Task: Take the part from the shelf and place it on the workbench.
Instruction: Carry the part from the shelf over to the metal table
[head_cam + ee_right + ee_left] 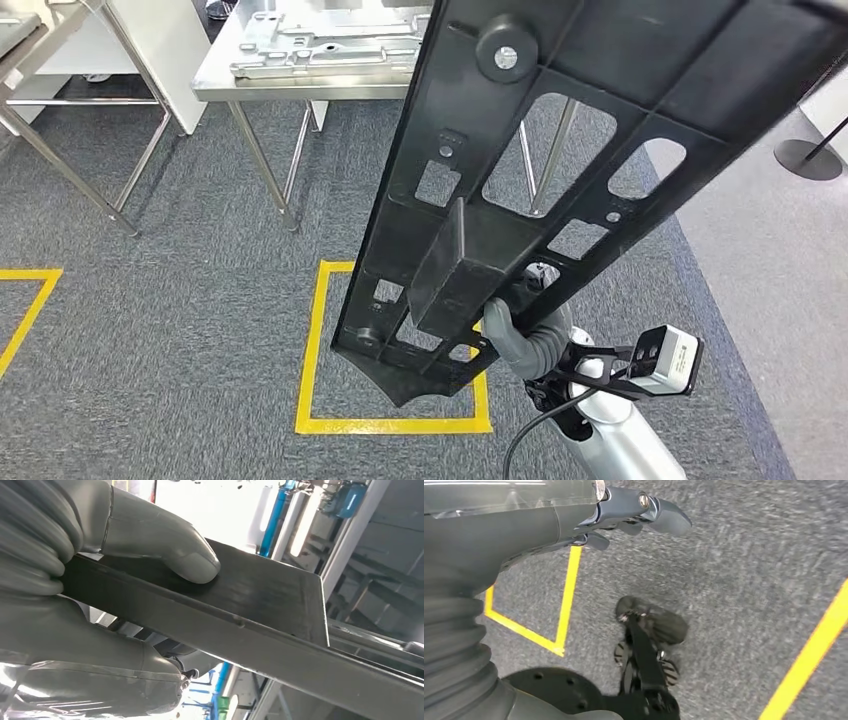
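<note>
Above the yellow floor square (320, 350), right robot hand (520, 335) grips the part (560, 130).

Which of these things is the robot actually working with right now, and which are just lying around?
Part of the job:
- long black plastic panel with cut-out holes, carried upright
- right hand, gripping the panel's lower end
- shiny steel workbench, ahead, where the panel should go

Just there:
- grey metal parts lying on the workbench
- yellow tape square on the grey carpet
- left hand, holding nothing

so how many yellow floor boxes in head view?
2: one yellow floor box under the held black part, partly hidden; another at the left edge, cropped. More may be hidden.
</note>
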{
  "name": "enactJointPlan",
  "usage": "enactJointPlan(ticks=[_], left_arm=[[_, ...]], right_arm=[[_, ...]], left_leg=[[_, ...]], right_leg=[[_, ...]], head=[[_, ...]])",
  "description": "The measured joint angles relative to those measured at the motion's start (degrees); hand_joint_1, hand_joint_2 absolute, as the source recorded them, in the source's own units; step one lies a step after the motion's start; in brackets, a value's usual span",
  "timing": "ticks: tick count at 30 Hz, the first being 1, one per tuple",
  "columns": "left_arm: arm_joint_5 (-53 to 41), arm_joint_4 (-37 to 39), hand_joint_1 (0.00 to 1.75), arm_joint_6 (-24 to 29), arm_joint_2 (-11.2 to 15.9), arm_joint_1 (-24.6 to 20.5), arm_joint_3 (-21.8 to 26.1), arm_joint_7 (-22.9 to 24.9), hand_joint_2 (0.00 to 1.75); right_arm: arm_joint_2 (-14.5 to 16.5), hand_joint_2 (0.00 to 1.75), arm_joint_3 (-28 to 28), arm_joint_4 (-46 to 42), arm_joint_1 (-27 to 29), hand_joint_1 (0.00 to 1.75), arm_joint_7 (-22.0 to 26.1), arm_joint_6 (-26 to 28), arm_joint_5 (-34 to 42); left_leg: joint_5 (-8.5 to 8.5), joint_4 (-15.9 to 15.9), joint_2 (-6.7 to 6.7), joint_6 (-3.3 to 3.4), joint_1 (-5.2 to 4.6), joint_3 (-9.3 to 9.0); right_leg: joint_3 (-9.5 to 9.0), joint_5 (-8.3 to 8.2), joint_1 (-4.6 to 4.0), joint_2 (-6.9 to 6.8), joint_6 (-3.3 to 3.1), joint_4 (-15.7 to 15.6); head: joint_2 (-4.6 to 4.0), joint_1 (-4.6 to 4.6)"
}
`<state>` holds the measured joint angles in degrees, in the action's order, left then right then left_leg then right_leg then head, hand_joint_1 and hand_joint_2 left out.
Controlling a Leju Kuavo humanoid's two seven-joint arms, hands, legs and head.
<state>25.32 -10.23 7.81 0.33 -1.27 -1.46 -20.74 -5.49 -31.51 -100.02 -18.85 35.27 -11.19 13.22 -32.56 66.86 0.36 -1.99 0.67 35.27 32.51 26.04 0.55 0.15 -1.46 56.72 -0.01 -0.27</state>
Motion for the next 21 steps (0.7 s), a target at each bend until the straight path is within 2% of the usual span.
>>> enactJointPlan(ticks=[1, 2, 3, 4, 5, 6, 7, 8, 11, 13, 14, 16, 17, 18, 19, 20, 21], left_arm=[[0.0, 0.0, 0.0, 0.0, 0.0, 0.0, 0.0, 0.0, 1.75], [-0.1, 0.0, 0.0, 0.1, 0.0, 0.1, 0.0, 0.0, 1.75], [-0.1, 0.0, 0.0, 0.1, 0.0, 0.2, 0.0, 0.0, 1.75], [-0.1, 0.0, 0.0, 0.1, 0.0, 0.3, 0.0, 0.1, 1.75], [-0.2, 0.0, 0.0, 0.1, 0.1, 0.4, 0.0, 0.1, 1.75], [-0.2, 0.0, 0.0, 0.1, 0.2, 0.5, 0.0, 0.1, 1.75], [-0.3, 0.0, 0.0, 0.1, 0.2, 0.5, 0.0, 0.1, 1.75], [-0.4, 0.0, 0.0, 0.0, 0.3, 0.5, 0.0, 0.1, 1.75], [-0.7, 0.0, 0.0, 0.0, 0.5, 0.4, 0.0, 0.0, 1.75], [-0.8, 0.0, 0.0, 0.0, 0.5, 0.5, 0.0, 0.0, 1.75], [-0.8, 0.0, 0.0, 0.0, 0.4, 0.5, 0.0, 0.0, 1.75], [-0.9, 0.0, 0.0, 0.0, 0.4, 0.5, -0.1, 0.0, 1.75], [-0.9, 0.0, 0.0, -0.1, 0.4, 0.5, -0.1, 0.0, 1.75], [-1.0, 0.0, 0.0, -0.1, 0.4, 0.6, -0.1, 0.1, 1.75], [-1.0, 0.0, 0.0, -0.1, 0.4, 0.6, -0.1, 0.1, 1.75], [-1.1, 0.0, 0.0, -0.1, 0.4, 0.7, -0.1, 0.2, 1.75], [-1.1, 0.0, 0.0, 0.0, 0.4, 0.7, -0.1, 0.2, 1.75]], right_arm=[[0.0, 1.75, 0.0, 0.0, 0.1, 1.75, 0.0, 0.0, -0.1], [0.0, 1.75, 0.0, 0.0, 0.3, 1.75, 0.0, 0.0, -0.1], [0.0, 1.75, 0.0, -0.1, 0.5, 1.75, 0.0, 0.0, -0.2], [0.0, 1.75, 0.0, -0.1, 0.6, 1.75, 0.0, 0.0, -0.2], [0.0, 1.75, 0.0, -0.1, 0.7, 1.75, 0.0, 0.0, -0.2], [0.0, 1.75, 0.0, -0.1, 0.8, 1.75, 0.0, 0.0, -0.3], [0.0, 1.75, 0.0, -0.2, 0.8, 1.75, 0.1, 0.0, -0.3], [0.0, 1.75, 0.0, -0.2, 0.8, 1.75, 0.2, 0.0, -0.4], [0.0, 1.75, 0.1, -0.3, 1.0, 1.75, 0.4, 0.0, -0.5], [0.0, 1.75, 0.2, -0.3, 0.9, 1.75, 0.4, 0.0, -0.5], [0.0, 1.75, 0.3, -0.4, 0.9, 1.75, 0.4, 0.0, -0.5], [-0.1, 1.75, 0.4, -0.4, 0.9, 1.75, 0.3, 0.0, -0.5], [-0.1, 1.75, 0.4, -0.4, 0.9, 1.75, 0.3, 0.0, -0.5], [-0.1, 1.75, 0.4, -0.3, 1.0, 1.75, 0.3, -0.1, -0.4], [-0.2, 1.75, 0.4, -0.3, 1.0, 1.75, 0.4, -0.1, -0.4], [-0.2, 1.75, 0.5, -0.2, 0.9, 1.75, 0.4, -0.1, -0.3], [-0.2, 1.75, 0.6, -0.2, 0.9, 1.75, 0.5, -0.1, -0.2]], left_leg=[[-1.02, 3.9, 0.0, -0.08, 0.0, 2.46], [-1.15, 6.5, 0.0, -0.09, 0.01, 4.38], [-0.12, 7.0, 0.0, -0.01, 0.0, 5.28], [2.01, 5.0, -0.01, 0.2, -0.02, 4.98], [4.84, 1.2, -0.04, 0.55, -0.08, 3.72], [6.9, -2.7, -0.08, 1.0, -0.23, 2.17], [8.16, -6.1, -0.11, 1.44, -0.44, 0.69], [8.48, -8.2, -0.14, 1.83, -0.68, -0.24], [7.52, -10.0, -0.17, 2.7, -0.83, -1.29], [7.07, -10.6, -0.19, 3.28, -0.55, -2.56], [6.77, -10.9, -0.19, 3.49, -0.44, -3.22], [5.92, -11.0, -0.22, 3.73, -0.46, -4.19], [5.42, -11.0, -0.28, 3.72, -0.46, -4.75], [4.86, -11.0, -0.34, 3.65, -0.46, -5.46], [4.25, -10.9, -0.4, 3.55, -0.45, -6.29], [3.58, -10.9, -0.43, 3.41, -0.46, -7.24], [2.87, -11.0, -0.45, 3.24, -0.46, -8.02]], right_leg=[[-0.26, 0.33, -0.09, 0.02, -0.12, 0.0], [-0.59, 0.71, -0.19, 0.09, -0.17, 0.0], [-1.06, 1.08, -0.28, 0.19, -0.18, 0.1], [-1.67, 1.51, -0.36, 0.33, -0.15, 0.1], [-2.39, 1.99, -0.44, 0.44, -0.07, 0.1], [-3.02, 2.45, -0.51, 0.5, 0.07, 0.0], [-3.43, 2.85, -0.57, 0.58, 0.3, -0.1], [-3.64, 3.1, -0.57, 0.59, 0.61, -0.2], [-3.82, 3.04, -0.48, 0.62, 1.55, 0.2], [-2.32, 3.2, -0.44, 0.55, 2.04, 3.5], [-0.38, 3.92, -0.35, 0.51, 2.27, 6.7], [4.79, 6.52, -0.16, 0.47, 2.73, 14.0], [7.04, 7.7, -0.07, 0.45, 2.9, 16.5], [8.4, 8.02, 0.01, 0.43, 3.05, 17.1], [8.77, 7.23, 0.07, 0.39, 3.1, 15.7], [8.18, 5.13, 0.11, 0.3, 3.01, 12.5], [7.2, 1.76, 0.09, 0.11, 2.76, 8.2]], head=[[-0.01, 0.0], [0.0, -0.01], [0.0, -0.02], [-0.01, -0.01], [0.0, -0.02], [-0.01, 0.04], [0.0, 0.08], [0.0, 0.12], [0.01, 0.09], [0.0, 0.25], [0.0, 0.34], [0.01, 0.54], [0.0, 0.55], [0.0, 0.55], [0.0, 0.56], [0.0, 0.57], [0.0, 0.58]])
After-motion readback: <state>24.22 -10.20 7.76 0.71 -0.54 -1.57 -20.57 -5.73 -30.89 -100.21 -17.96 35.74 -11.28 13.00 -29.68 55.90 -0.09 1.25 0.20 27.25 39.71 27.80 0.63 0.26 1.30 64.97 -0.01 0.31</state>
